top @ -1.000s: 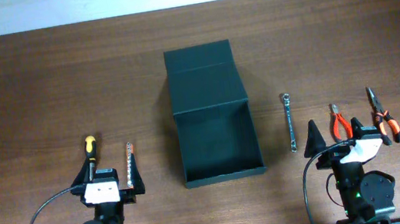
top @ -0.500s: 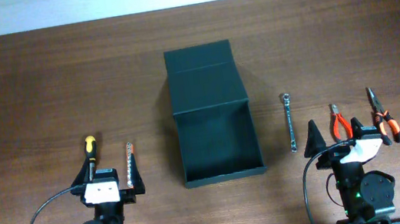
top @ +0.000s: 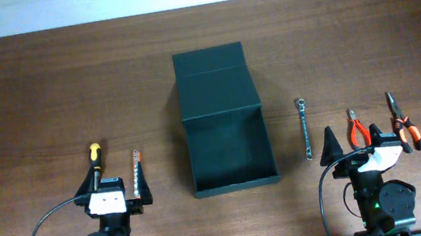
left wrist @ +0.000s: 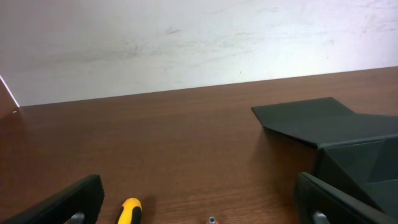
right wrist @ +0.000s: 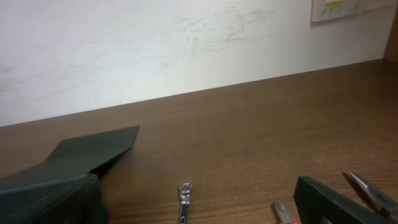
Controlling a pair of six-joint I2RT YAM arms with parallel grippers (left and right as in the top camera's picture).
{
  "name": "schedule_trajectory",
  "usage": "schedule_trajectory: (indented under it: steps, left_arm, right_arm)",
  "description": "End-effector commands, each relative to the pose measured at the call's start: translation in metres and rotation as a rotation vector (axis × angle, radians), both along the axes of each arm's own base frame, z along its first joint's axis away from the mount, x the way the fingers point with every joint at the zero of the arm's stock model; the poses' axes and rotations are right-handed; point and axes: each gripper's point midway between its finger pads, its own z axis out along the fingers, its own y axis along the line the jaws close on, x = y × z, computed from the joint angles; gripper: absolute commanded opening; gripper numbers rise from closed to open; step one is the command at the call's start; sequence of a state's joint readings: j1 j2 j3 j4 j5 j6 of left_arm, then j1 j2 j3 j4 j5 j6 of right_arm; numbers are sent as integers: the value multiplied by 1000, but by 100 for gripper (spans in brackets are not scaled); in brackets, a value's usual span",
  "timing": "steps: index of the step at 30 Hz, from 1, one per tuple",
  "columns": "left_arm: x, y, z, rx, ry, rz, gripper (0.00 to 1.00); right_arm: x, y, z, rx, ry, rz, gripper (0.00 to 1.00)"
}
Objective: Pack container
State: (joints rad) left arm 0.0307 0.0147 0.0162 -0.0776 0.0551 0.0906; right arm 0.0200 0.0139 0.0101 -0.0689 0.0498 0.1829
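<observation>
Judging by the overhead view, has anything gone into the container [top: 228, 152] yet? the first observer asks.

Nothing, the second replies. It sits in the middle of the surface [top: 28, 93], between the two arms. Its flap lid [top: 208, 59] is folded back flat on the far side and its dark floor is bare. Opening it is the one step that looks done.

And the tools?

All five lie outside it. A yellow-handled screwdriver [top: 95, 156] and a slim speckled rod [top: 136, 167] rest to the container's left, just ahead of the left arm. A small wrench [top: 306, 128] lies near the container's right wall. Red-handled pliers [top: 355, 127] and orange-and-black long-nose pliers [top: 403, 124] lie further right, just ahead of the right arm. The rod is too small in the pictures to name more closely.

Do the arms hold anything?

No. The left fingers [top: 143, 178] stand wide apart at the near edge and touch nothing. The left wrist view shows the screwdriver's handle, the rod's tip, part of the container and bare wood between them. The right fingers [top: 330, 145] are spread just as wide and are equally empty, with the wrench and the red pliers showing ahead in their own view.

So what is left?

Practically the whole job, the second judges. Each tool has to be picked up and laid inside the box, and the lid will probably have to be folded shut afterwards. Each arm has tools close on its own side, so either could make the first pick.
</observation>
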Motion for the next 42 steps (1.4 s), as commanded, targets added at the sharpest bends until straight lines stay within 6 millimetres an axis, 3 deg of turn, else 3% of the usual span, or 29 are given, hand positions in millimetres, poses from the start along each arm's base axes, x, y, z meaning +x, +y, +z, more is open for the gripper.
schedule_trajectory:
  steps: [1,22,28,31,36,42]
  left_arm:
    - [0,1,-1,20,-3,0,99]
    - [0,1,-2,20,-2,0,99]
    - [0,1,-1,20,-3,0,99]
    - [0,1,-1,20,-3,0,99]
    - [0,1,-1,20,-3,0,99]
    - [0,1,-1,20,-3,0,99]
  right_arm:
    - [0,-1,-2,-3,4,-1,99]
    - [0,1,0,26,-4,8,99]
    - [-8,41,18,125,-5,233,99]
    - [-14,37,26,72,61,216,99]
    - [-15,9,41,30,262,49,99]
    - [12,11,54,-22,635,77,99]
